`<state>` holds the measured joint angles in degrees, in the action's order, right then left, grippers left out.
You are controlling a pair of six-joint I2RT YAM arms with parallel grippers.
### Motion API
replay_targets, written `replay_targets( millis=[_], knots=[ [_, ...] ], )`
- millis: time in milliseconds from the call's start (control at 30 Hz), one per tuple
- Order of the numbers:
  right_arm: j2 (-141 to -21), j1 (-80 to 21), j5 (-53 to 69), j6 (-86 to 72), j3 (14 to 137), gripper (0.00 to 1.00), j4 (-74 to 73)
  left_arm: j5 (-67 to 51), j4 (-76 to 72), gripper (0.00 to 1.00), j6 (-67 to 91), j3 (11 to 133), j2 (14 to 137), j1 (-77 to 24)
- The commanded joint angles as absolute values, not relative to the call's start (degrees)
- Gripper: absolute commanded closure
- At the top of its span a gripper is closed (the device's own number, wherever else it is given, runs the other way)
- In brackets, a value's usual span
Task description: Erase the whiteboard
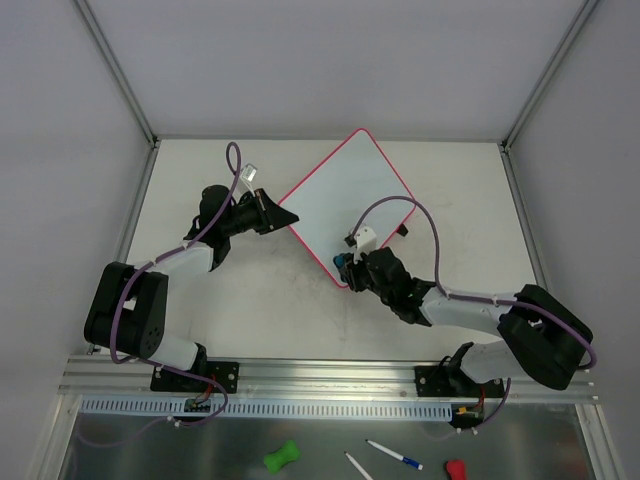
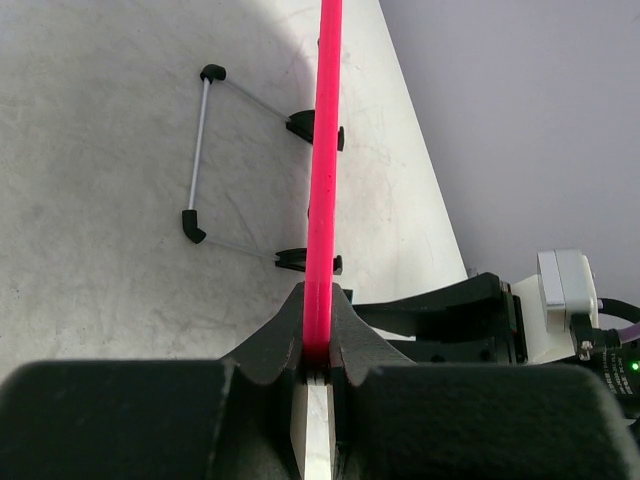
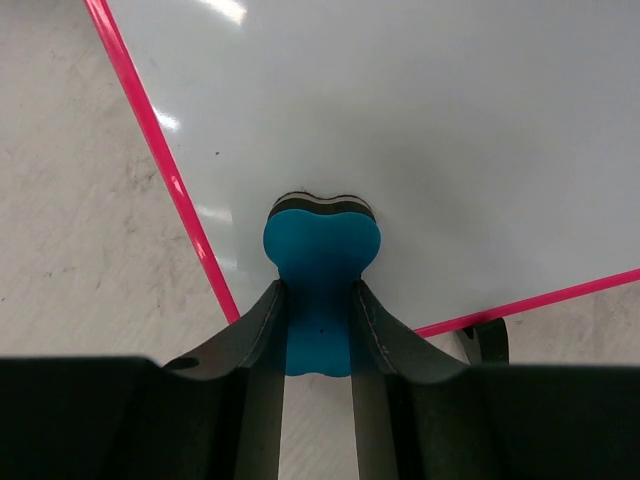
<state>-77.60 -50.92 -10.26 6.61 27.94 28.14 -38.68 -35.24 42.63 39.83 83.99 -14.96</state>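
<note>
The whiteboard [image 1: 348, 205] is a white square with a pink-red rim, turned like a diamond at mid table. My left gripper [image 1: 280, 214] is shut on its left corner; in the left wrist view the rim [image 2: 324, 150] runs edge-on out of the left gripper [image 2: 318, 325], with the board's wire stand [image 2: 200, 150] and two black clips beside it. My right gripper [image 1: 347, 266] is shut on a blue eraser [image 3: 320, 265], whose felt end rests on the board's near corner [image 3: 400, 120] in the right wrist view. The board's face shows no scribbles.
Grey walls and metal posts enclose the table [image 1: 240, 300]. On the ledge below the arm bases lie a green eraser [image 1: 281, 457], two markers [image 1: 394, 456] and a red object [image 1: 456, 469].
</note>
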Motion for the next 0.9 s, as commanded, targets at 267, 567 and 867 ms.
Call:
replay_targets(
  millis=[267,567,867],
  knots=[
    [-80.86,-54.05,-9.67,7.56,30.93,1.0,31.03,-39.99,-30.67,1.0,44.38,40.96,83.67,-16.87],
    [-84.37,-54.23,-10.47,9.05,37.96,1.0,29.8,-39.55,-30.59,1.0,44.74,40.96,83.76,-16.96],
    [-88.68,-54.23,-7.56,10.55,46.22,1.0,25.49,-39.64,-30.59,1.0,44.74,40.96,83.94,-17.14]
  ],
)
